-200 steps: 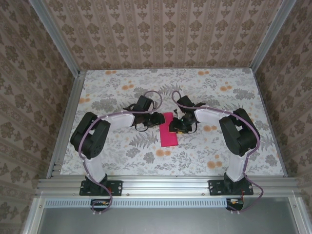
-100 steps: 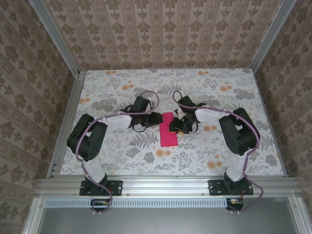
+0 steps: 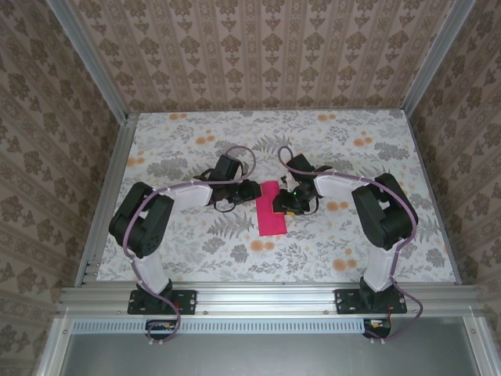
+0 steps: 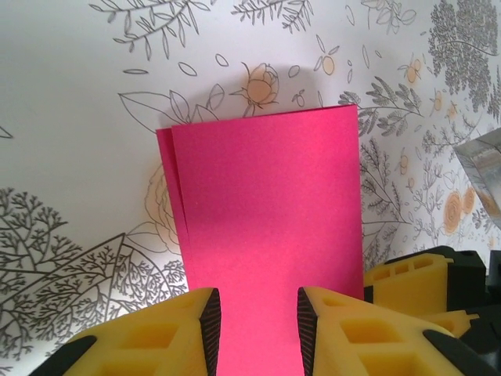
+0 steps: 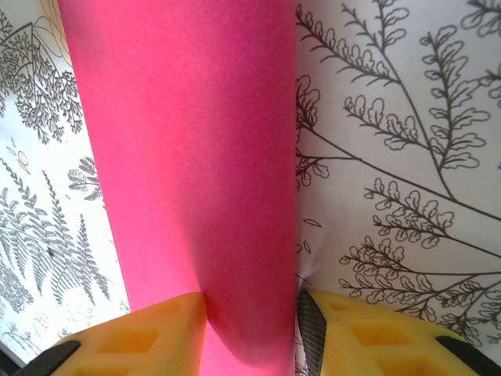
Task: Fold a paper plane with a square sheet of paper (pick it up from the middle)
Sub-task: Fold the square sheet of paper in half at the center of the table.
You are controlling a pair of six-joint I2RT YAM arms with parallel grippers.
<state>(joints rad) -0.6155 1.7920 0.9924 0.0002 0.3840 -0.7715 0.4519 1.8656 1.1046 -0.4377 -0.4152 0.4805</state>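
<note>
The left gripper (image 4: 257, 312) sits at the left side of the pink sheet of paper (image 4: 266, 227). Its two yellow fingers are apart and the paper shows in the gap. The paper is folded in half and lies in the middle of the flowery table (image 3: 329, 254), between the two grippers. Its two layers do not line up along one edge. If the left gripper pushes there, I think the layers can slide more and the plane can come out crooked. The right gripper (image 5: 252, 313) is at the far right part of the paper. The paper bulges up between its fingers and touches both, but I cannot tell if they squeeze it or just stand around it. If it pulls while the paper is bent like that, the paper can get a wrong crease or slip out. Compared with a second ago, the left arm is a little more to the left. The paper and the right gripper are in the same spot.
</note>
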